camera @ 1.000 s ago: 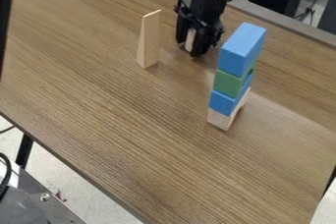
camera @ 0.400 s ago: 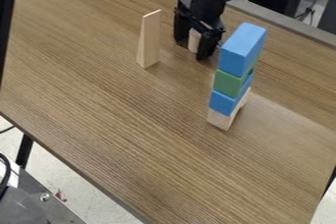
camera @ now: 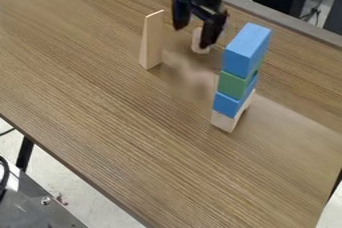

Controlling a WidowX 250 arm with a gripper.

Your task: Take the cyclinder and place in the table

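Pale cylinder (camera: 200,42) standing upright on the wooden table (camera: 113,127), beyond and to the left of the block tower (camera: 246,54), as viewed from the near side of the room.
The black gripper (camera: 192,37) hangs at the cylinder, likewise beyond the tower and to its left, with its two fingers spread apart and nothing pinched; one finger partly overlaps the cylinder in my line of sight, and whether they touch I cannot tell. Farther left of the tower, a pale wooden wedge (camera: 152,42) stands on end, its narrow end up. The tower itself comprises, from the base, a plain wooden block (camera: 223,121), a blue block (camera: 228,104), a green block (camera: 232,85) and a larger blue block (camera: 241,62).
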